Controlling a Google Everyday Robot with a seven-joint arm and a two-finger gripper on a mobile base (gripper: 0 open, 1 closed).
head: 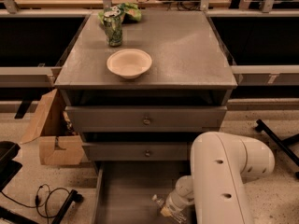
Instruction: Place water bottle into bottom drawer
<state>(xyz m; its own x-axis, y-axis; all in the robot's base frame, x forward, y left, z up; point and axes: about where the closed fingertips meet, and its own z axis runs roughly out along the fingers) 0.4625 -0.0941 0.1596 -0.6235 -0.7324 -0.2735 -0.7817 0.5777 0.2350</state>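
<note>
The bottom drawer (117, 190) is pulled out at the foot of the grey cabinet, a long plain grey tray. My gripper (167, 211) reaches down into its right front part, below the big white arm (224, 181). It is opening around the water bottle (157, 200). Most of the bottle with its pale end shows, sticking out to the left of the gripper, low inside the drawer. Only a small part of the bottle is hidden by the gripper and wrist.
On the cabinet top (187, 50) stand a green drink can (113, 26), a cream bowl (129, 63) and a green bag (127, 11). The two upper drawers (145, 120) with round knobs are shut. A cardboard box (51, 134) and cables (46, 197) lie at the left.
</note>
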